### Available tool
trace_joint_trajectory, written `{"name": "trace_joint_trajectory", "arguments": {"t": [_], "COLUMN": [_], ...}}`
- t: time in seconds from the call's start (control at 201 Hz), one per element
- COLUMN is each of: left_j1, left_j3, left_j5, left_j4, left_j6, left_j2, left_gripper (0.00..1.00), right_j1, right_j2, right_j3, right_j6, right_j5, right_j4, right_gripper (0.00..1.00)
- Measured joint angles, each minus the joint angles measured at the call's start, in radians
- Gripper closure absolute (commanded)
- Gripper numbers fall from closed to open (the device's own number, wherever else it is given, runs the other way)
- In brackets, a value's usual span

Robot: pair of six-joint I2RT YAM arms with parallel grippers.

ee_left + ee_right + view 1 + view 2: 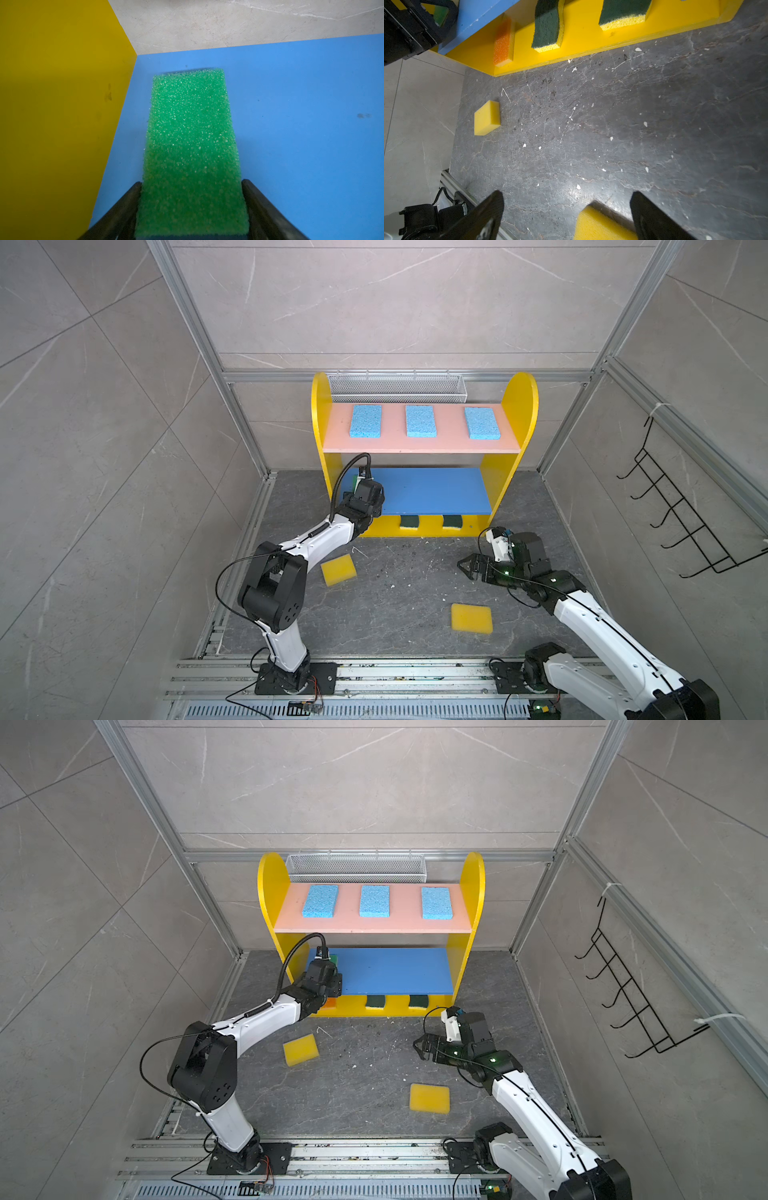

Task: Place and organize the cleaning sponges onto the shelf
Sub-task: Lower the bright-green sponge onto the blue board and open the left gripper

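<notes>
Green sponge [191, 124] lies flat on the blue board [291, 104] by the side panel [62, 104], probably leaving room for more; left hand [191, 182] flanks it, can't tell if pinching; right hand [566, 195] spread wide.

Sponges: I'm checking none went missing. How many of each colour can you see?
light blue sponges: 3
yellow sponges: 2
dark green scourers: 2
orange sponge: 1
bright green sponge: 1
Total: 9

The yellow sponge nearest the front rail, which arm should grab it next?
Right. The right gripper is open, empty and close to that yellow sponge, which shows between its fingers in the right wrist view. The left gripper is busy at the shelf's blue board, flanking the green sponge.
</notes>
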Motion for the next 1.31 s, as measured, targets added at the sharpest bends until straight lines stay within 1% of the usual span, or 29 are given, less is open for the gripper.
{"name": "trace_joint_trajectory", "arguments": {"t": [0.453,0.697,0.896,1.055,1.309], "left_j1": [0.013,0.016,0.018,0.018,0.014], "left_j3": [0.002,0.002,-0.002,-0.037,-0.118], "left_j5": [-0.023,-0.026,-0.027,-0.023,0.011], "left_j4": [-0.010,-0.012,-0.016,-0.023,-0.066], "left_j6": [-0.003,-0.010,-0.027,-0.037,-0.041], "left_j2": [0.000,0.000,-0.005,-0.039,-0.147], "left_gripper": [0.26,0.18,0.15,0.15,0.14], "right_j1": [0.000,0.000,0.000,0.000,0.000], "right_j2": [0.010,0.010,0.010,0.010,-0.002], "right_j3": [0.000,0.000,0.000,0.000,0.000], "right_j6": [0.000,0.000,0.000,0.000,0.000], "right_j5": [0.000,-0.003,-0.003,-0.003,-0.003], "right_j4": [0.000,0.000,0.000,0.000,-0.001], "right_gripper": [0.03,0.03,0.03,0.03,0.03]}}
